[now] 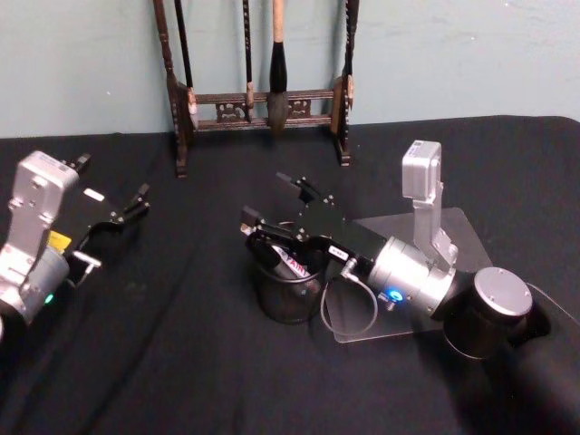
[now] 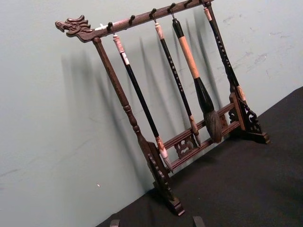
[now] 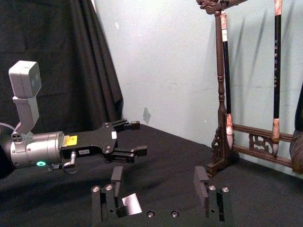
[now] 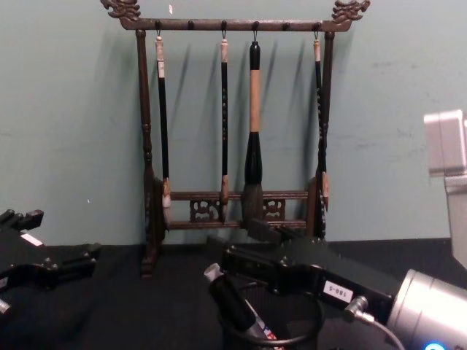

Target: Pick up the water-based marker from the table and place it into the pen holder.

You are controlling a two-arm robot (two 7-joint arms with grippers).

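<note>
right end effector [image 4: 241, 270] label: small white sticker, reads about "180-5", upside down
marker [image 4: 235, 306] print: red, unreadable

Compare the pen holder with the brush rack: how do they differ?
The holder is a low black mesh cup; the rack is a tall wooden frame. The holder has a marker leaning inside; the rack's brushes hang. Both stand on the black cloth.
</note>
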